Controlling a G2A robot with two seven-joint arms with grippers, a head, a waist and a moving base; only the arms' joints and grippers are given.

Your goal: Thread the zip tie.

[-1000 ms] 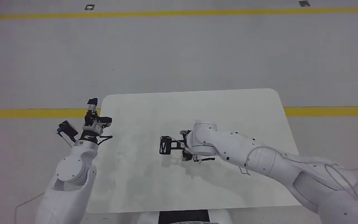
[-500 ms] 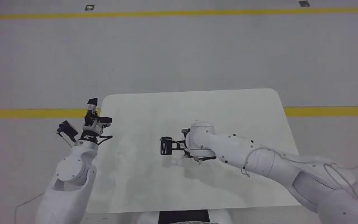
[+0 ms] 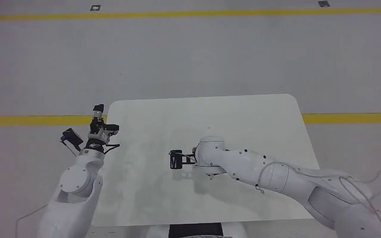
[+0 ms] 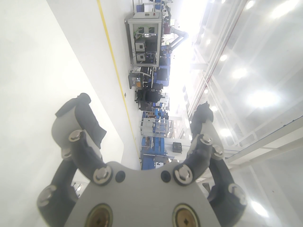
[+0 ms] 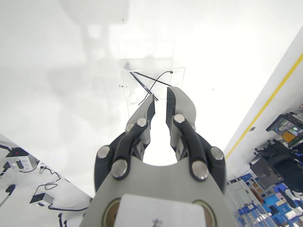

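Note:
Two thin black zip ties (image 5: 151,83) lie crossed on the white table (image 3: 250,119), inside what looks like a clear shallow tray (image 5: 176,72). In the right wrist view my right gripper (image 5: 161,93) hovers just short of them, open by a narrow gap with nothing between its ribbed pads (image 5: 170,105). One tie's end lies close to a fingertip. From above, the right gripper (image 3: 174,159) is over the table's middle, pointing mostly down. My left gripper (image 3: 98,122) is held up at the table's left edge, wide open and empty (image 4: 143,102).
The table's rounded left edge (image 4: 78,60) runs beside the left gripper, with grey floor and a yellow floor line (image 3: 333,118) beyond. Bare table surface lies all around the ties.
The right arm has shifted slightly toward the table's near side, carrying its gripper a little nearer to the ties. The left arm has stayed still.

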